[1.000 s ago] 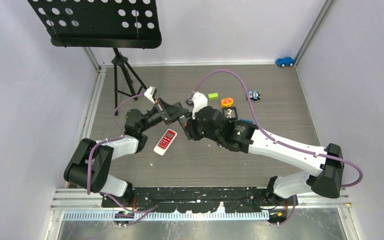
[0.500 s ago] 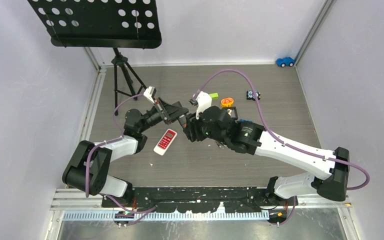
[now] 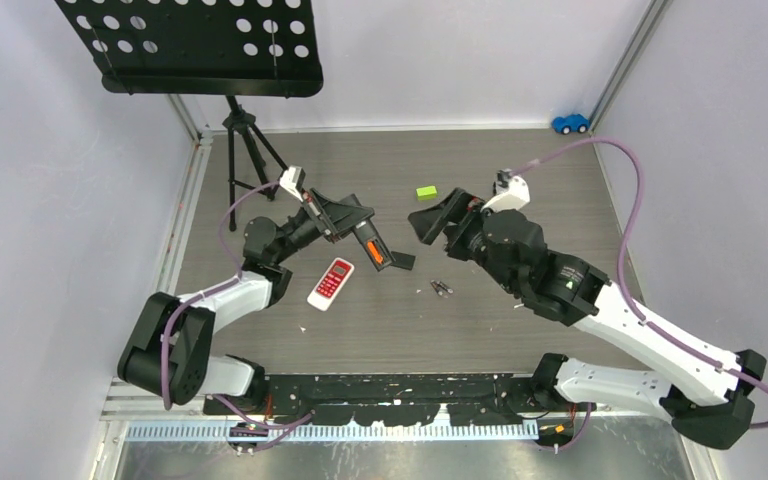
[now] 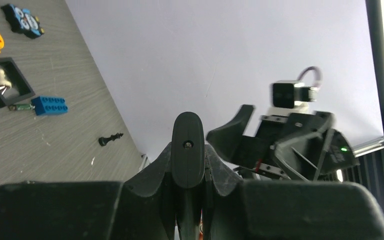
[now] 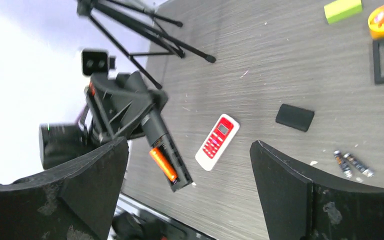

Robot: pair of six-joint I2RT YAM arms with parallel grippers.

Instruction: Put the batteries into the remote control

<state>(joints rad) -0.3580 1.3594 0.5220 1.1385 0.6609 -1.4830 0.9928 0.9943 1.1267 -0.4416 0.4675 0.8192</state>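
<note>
My left gripper (image 3: 352,216) is shut on a black remote control (image 3: 368,238) and holds it tilted above the table, its battery compartment open. One orange battery (image 5: 162,164) lies in that compartment. In the left wrist view the remote's end (image 4: 188,145) sticks up between the left gripper (image 4: 188,152) fingers. Two dark batteries (image 3: 441,288) lie side by side on the table, also seen in the right wrist view (image 5: 352,164). My right gripper (image 3: 430,218) hovers open and empty to the right of the remote; in its own view the right gripper (image 5: 188,147) stands wide.
A red-and-white remote (image 3: 331,283) lies below the held one, with a flat black cover (image 3: 400,260) to its right. A green block (image 3: 426,192), a tripod (image 3: 245,150) with a music stand, and a blue toy car (image 3: 570,124) stand farther back. Small toys (image 4: 50,106) lie under the right arm.
My right gripper has opened wide and pulled back to the right, away from the black remote. The orange battery and the two dark batteries on the table now show.
</note>
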